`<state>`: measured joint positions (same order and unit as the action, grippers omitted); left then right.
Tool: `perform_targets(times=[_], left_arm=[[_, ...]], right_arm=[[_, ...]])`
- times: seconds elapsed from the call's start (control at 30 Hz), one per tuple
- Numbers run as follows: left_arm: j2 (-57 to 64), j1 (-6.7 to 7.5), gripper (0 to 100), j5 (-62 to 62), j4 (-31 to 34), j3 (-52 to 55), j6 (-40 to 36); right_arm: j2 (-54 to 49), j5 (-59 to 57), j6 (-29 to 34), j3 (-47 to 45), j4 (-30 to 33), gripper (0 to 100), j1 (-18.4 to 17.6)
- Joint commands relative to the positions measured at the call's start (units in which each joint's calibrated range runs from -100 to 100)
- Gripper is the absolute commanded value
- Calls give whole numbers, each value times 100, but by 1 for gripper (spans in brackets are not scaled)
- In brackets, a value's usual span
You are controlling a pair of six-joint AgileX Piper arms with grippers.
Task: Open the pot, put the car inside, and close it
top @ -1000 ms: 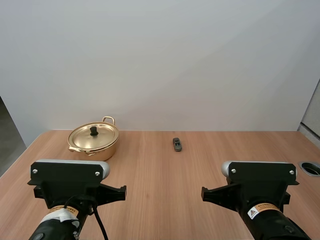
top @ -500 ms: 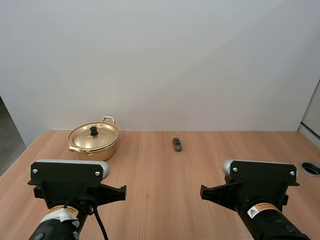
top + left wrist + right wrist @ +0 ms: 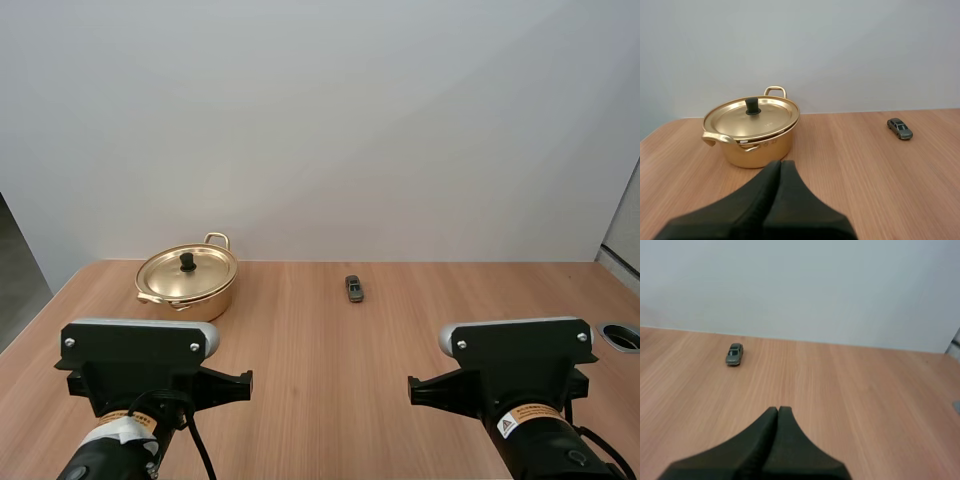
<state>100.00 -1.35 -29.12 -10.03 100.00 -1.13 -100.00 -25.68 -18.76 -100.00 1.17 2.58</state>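
On pale wooden bench point(image 3: 320, 340), far middle: small grey toy car point(image 3: 353, 289), well right of round golden metal pot point(image 3: 187, 280), gold lid with black knob point(image 3: 187, 264) on. Nearer: left pincer point(image 3: 780, 164) and right pincer point(image 3: 778, 410), both pressed together, gripping nothing.

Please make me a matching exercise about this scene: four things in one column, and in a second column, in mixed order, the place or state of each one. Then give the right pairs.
Column one
1. lid
2. car
3. left gripper
4. pot

Column two
A. grey, alone on the bare table, apart from the pot
B. gold, closed by the lid
C. shut on nothing, short of the pot
D. rests on top of the pot

Pairs: 1-D, 2-A, 3-C, 4-B
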Motion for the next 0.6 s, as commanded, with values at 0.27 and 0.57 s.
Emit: perform_targets(times=[0.27, 0.57], left_arm=[[0, -2, 0, 4062, 598, 0, 912], [0, -2, 0, 3253, 688, -276, 2286]], right_arm=[[0, 7983, 5, 0, 770, 0, 1], [0, 6832, -902, 0, 858, 0, 1]])
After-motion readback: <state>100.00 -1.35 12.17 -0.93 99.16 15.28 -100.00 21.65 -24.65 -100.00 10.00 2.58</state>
